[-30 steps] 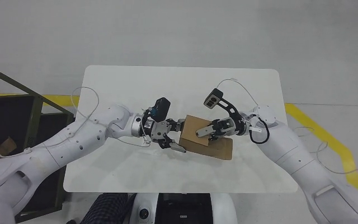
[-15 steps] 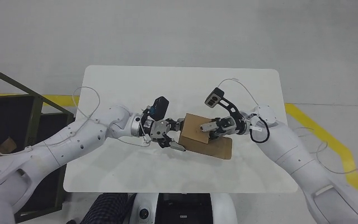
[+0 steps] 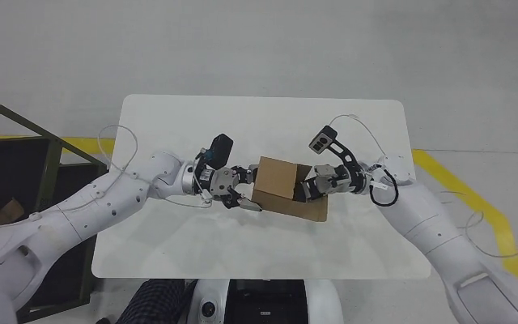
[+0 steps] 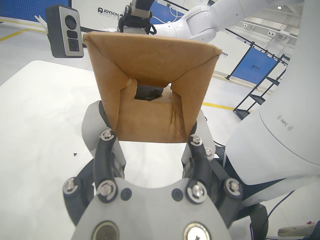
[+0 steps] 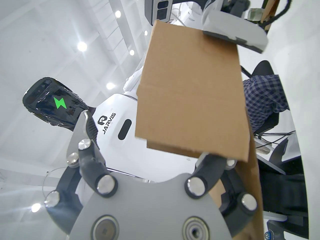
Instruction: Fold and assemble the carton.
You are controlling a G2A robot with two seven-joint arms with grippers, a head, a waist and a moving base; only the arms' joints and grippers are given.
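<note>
The carton (image 3: pixel 275 178) is now squared open for flap-folding, clamped by the left end effector (image 4: pixel 150 123); the right end effector (image 3: pixel 307 189) is spread.

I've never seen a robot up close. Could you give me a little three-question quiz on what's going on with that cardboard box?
1. True or false: the carton lies squashed flat on the table.
2. Where is the carton? A) between the left gripper and the right gripper; B) at the table's far edge; C) on the floor.
3. Fill in: the right gripper's jaws stand ___, one finger inside the carton.
Key: 1 false, it is opened up into a box shape; 2 A; 3 open.
</note>
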